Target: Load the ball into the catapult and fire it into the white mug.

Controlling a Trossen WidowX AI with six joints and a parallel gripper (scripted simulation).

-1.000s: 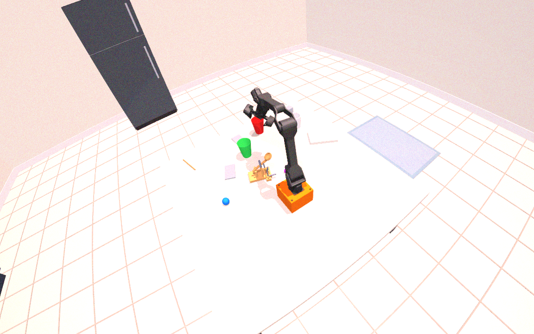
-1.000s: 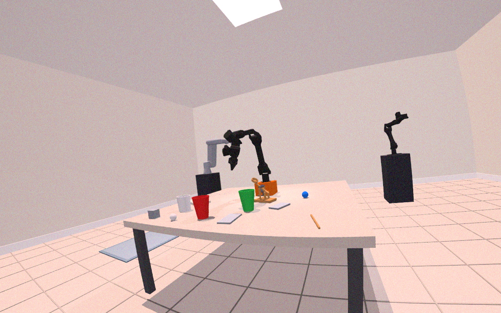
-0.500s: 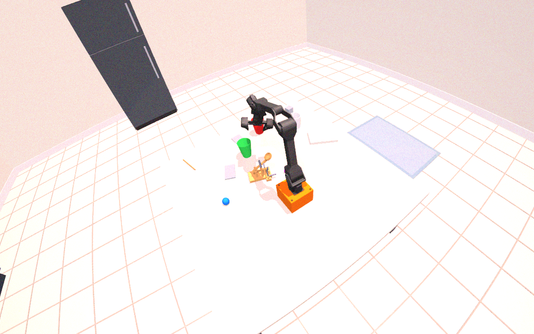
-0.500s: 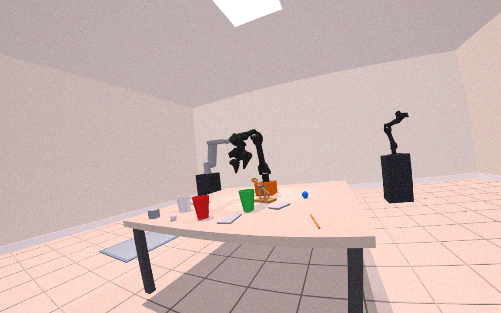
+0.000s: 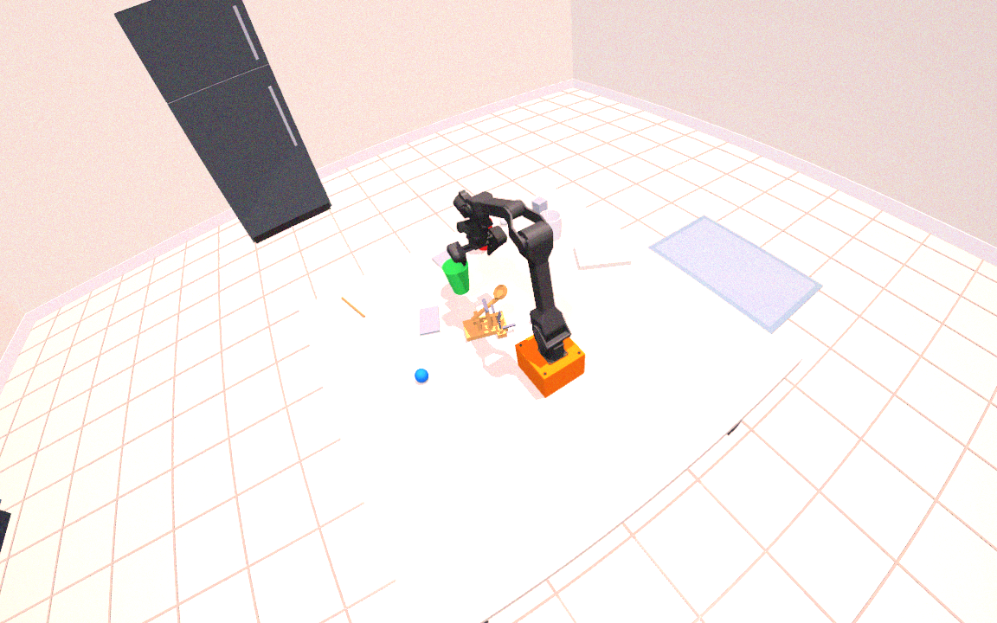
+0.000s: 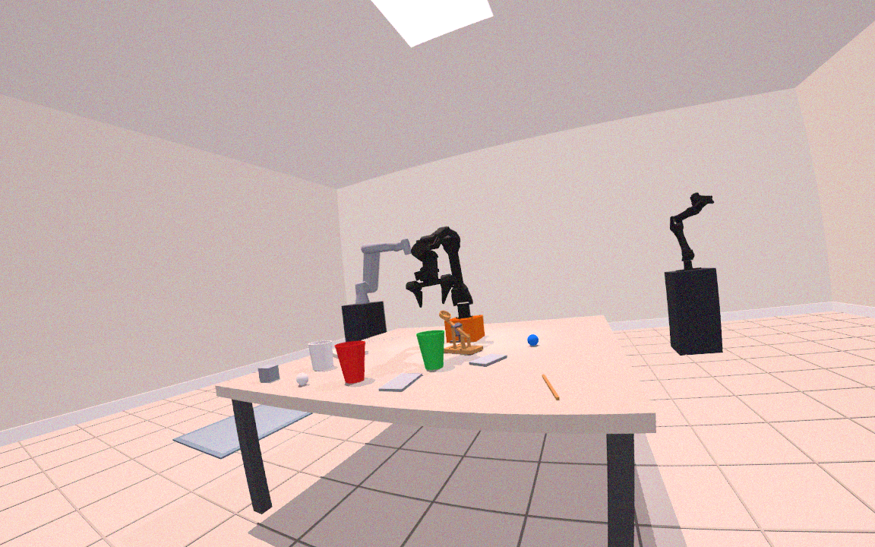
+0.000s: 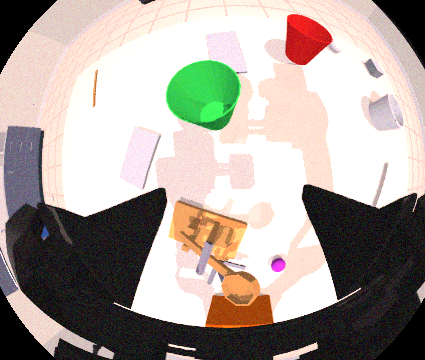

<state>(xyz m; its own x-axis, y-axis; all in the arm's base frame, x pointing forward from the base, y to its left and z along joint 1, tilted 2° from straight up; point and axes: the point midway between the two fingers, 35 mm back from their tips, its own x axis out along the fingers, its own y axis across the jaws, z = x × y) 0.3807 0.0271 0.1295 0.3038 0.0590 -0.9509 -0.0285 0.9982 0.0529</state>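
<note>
The wooden catapult (image 5: pixel 474 333) (image 6: pixel 464 350) (image 7: pixel 182 231) stands in front of the arm's orange base. Its spoon cup (image 7: pixel 241 289) is raised and looks empty. The white mug (image 5: pixel 553 226) (image 6: pixel 320 358) (image 7: pixel 383 114) stands upright, far right in the wrist view. A magenta ball (image 7: pixel 278 264) lies near the catapult, a blue ball (image 5: pixel 421 375) (image 6: pixel 532 339) lies on its other side, and a white ball (image 6: pixel 301 380) lies near the red cup. My gripper (image 5: pixel 477 255) (image 6: pixel 431 305) (image 7: pixel 236 193) is open and empty, pointing down high above the table.
A green cup (image 5: pixel 457 277) (image 6: pixel 431 351) (image 7: pixel 197 92) stands close to the catapult, with a red cup (image 6: pixel 352 364) (image 7: pixel 304 42) beyond. Also present are a grey cube (image 6: pixel 269 373) (image 7: pixel 373 68), two flat pads (image 6: pixel 488 359) (image 6: pixel 400 382) and an orange stick (image 5: pixel 352 307) (image 6: pixel 550 386) (image 7: pixel 95 88).
</note>
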